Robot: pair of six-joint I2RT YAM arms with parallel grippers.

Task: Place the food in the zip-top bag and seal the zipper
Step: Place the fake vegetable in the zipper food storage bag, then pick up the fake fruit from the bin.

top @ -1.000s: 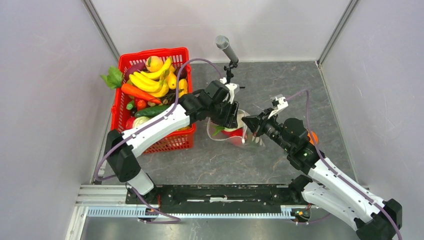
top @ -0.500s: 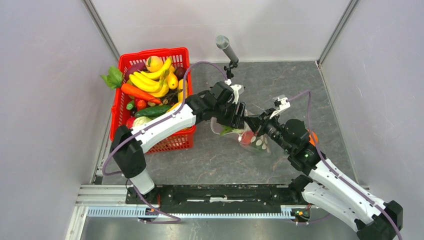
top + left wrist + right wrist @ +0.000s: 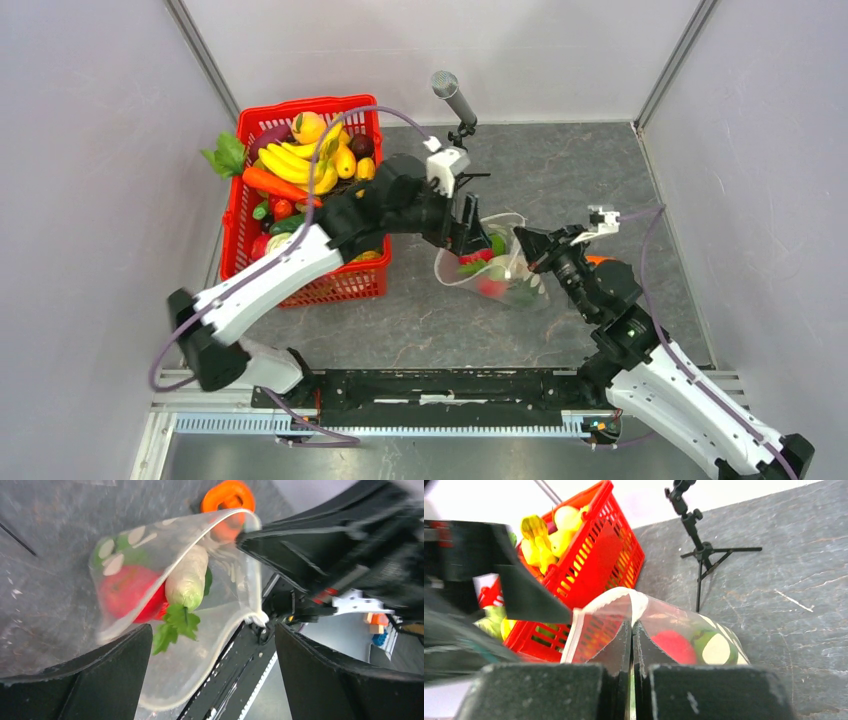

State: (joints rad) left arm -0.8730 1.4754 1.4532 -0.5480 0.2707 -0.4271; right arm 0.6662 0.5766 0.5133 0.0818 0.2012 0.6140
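The zip-top bag [image 3: 500,285] lies on the grey table, its mouth lifted towards the left. My right gripper [image 3: 527,243] is shut on the mouth's edge [image 3: 631,625]. Food shows inside the bag: a red piece [image 3: 127,592], a white radish [image 3: 186,577] with green leaves [image 3: 175,625], and a green piece [image 3: 701,639]. The white zipper [image 3: 257,580] runs round the gaping mouth. My left gripper [image 3: 480,238] hangs open just over that mouth, its jaws [image 3: 212,645] wide apart and holding nothing.
A red basket [image 3: 305,103] heaped with bananas [image 3: 295,160], a carrot and other toy food stands at the back left. A microphone on a small tripod [image 3: 452,97] stands behind the bag. An orange piece [image 3: 227,497] lies on the table beside my right arm.
My left gripper has opened wide over the bag's mouth. The bag and my right gripper have shifted slightly to the right, and the left gripper has risen.
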